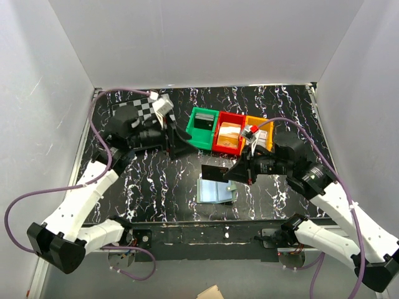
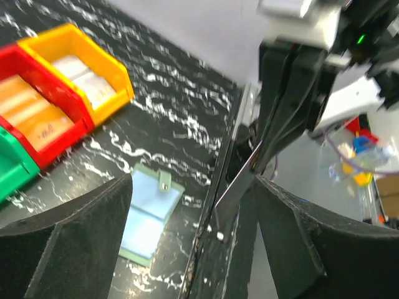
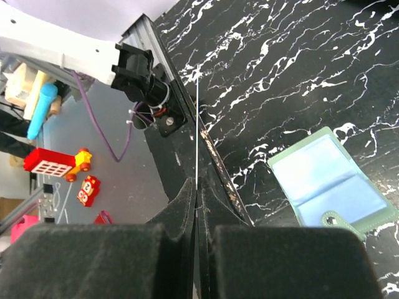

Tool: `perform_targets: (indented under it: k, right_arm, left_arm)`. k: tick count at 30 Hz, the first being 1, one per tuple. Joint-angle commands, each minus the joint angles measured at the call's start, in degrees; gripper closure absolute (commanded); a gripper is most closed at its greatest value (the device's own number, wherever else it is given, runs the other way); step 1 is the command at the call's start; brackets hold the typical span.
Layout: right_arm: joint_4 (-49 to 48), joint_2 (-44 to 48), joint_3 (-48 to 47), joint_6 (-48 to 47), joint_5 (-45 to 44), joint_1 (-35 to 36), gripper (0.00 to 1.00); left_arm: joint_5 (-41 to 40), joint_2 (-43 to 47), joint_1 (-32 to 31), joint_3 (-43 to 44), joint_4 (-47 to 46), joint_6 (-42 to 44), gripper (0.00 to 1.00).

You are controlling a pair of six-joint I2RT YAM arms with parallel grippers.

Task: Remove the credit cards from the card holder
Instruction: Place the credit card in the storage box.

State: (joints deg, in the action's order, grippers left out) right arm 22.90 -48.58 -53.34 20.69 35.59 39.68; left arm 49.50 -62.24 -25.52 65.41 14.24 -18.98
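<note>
The card holder (image 1: 215, 191) lies open on the black marbled table, its light blue inside facing up; it also shows in the left wrist view (image 2: 149, 215) and the right wrist view (image 3: 330, 180). My right gripper (image 1: 235, 169) hovers high above it, shut on a dark credit card (image 1: 217, 169). That card appears edge-on as a thin line (image 3: 197, 131) between the closed pads, and as a grey blade (image 2: 240, 187) in the left wrist view. My left gripper (image 1: 185, 138) is open and empty, near the green bin, its fingers (image 2: 87, 237) wide apart.
Three small bins stand in a row behind the holder: green (image 1: 194, 138) with a dark card inside, red (image 1: 218, 149) with orange cards, yellow (image 1: 269, 142) with pale cards. White walls enclose the table. The table's front metal edge (image 3: 212, 156) runs close to the holder.
</note>
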Motion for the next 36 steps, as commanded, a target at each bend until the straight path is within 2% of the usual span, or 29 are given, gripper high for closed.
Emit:
perform_targets:
  k: [1,4,6,10,15,20,26,36]
  right_arm:
    - [3.5,3.5,-0.8,-8.9,-0.6,0.7,0.99]
    - [6.5,0.3,-3.4,-10.8,2.6,0.7,0.99]
    - [9.6,-2.5,-5.4,-11.6,4.7,0.7,0.99]
    - [10.0,-4.2,-5.5,-11.4,6.9,0.7,0.99]
    - [9.1,-4.9,-5.3,-10.1,8.8,0.7,0.99]
    - [9.7,-4.8,-5.2,-10.2,10.3,0.7,0.99]
    - [9.9,-4.6,-5.0,-10.3,10.5,0.7,0.99]
    - [9.6,-3.9,-4.1,-10.1,10.1,0.7,0.99]
  left_arm:
    - [1.5,2.9,-3.1,-1.7,3.7,11.7,0.23]
    - [8.9,-0.1,-3.1,0.7,5.4,13.2,0.23]
    - [11.1,-2.0,-3.7,2.6,7.5,15.3,0.27]
    - [8.4,-4.5,-8.0,6.7,12.1,21.4,0.31]
    - [6.1,-13.1,-13.6,17.1,26.8,30.7,0.48]
    - [4.2,-16.5,-18.0,19.4,32.3,34.5,0.51]
    - [-2.8,-22.9,-23.1,25.6,43.7,40.3,0.63]
    - [-2.9,-20.5,-23.3,22.6,41.2,39.6,0.67]
